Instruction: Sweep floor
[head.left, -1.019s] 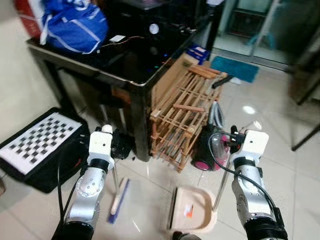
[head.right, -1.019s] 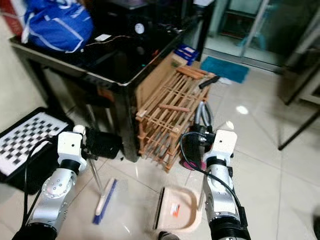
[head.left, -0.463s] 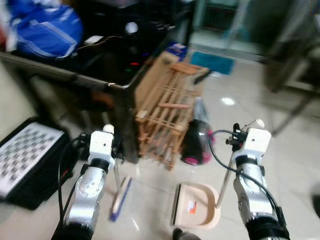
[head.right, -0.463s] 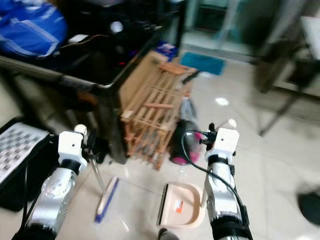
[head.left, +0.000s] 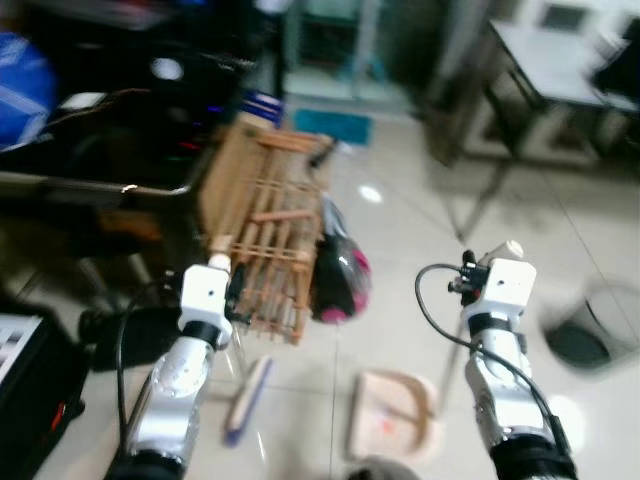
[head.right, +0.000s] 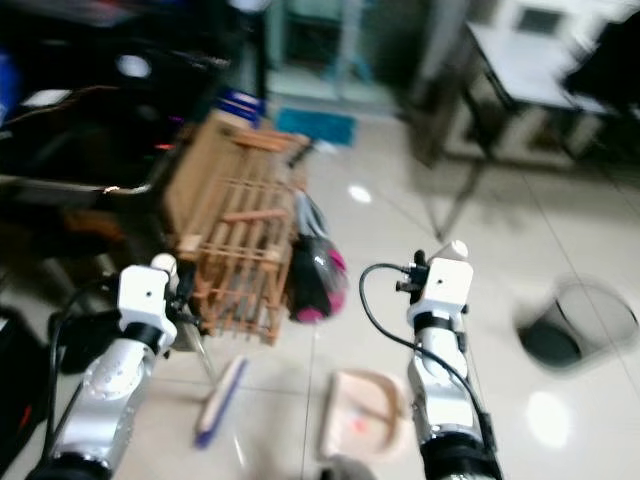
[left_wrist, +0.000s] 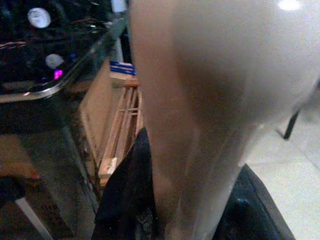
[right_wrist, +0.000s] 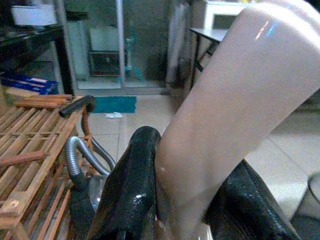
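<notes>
The broom's blue-bristled head (head.left: 248, 395) rests on the tiled floor in front of my left arm. Its pale handle (left_wrist: 200, 100) runs up between the black fingers (left_wrist: 129, 195) of my left gripper (left_wrist: 192, 205), which is shut on it. A beige dustpan (head.left: 392, 428) sits on the floor to the right of the broom head. Its long pale handle (right_wrist: 235, 90) passes through my right gripper (right_wrist: 187, 195), shut on it. Both arms are raised in front of me, wrists at about the same height. The head views are blurred.
A wooden slatted rack (head.left: 265, 235) leans against a black table (head.left: 100, 150) ahead on the left, with a black and pink vacuum cleaner (head.left: 338, 280) beside it. A dark round bin (head.left: 590, 335) stands on the right. A grey table (head.left: 560, 60) stands at the far right.
The camera has swung to the right, so the whole scene has slid left and blurred. The bin and grey table have come into view. Both grippers keep their hold.
</notes>
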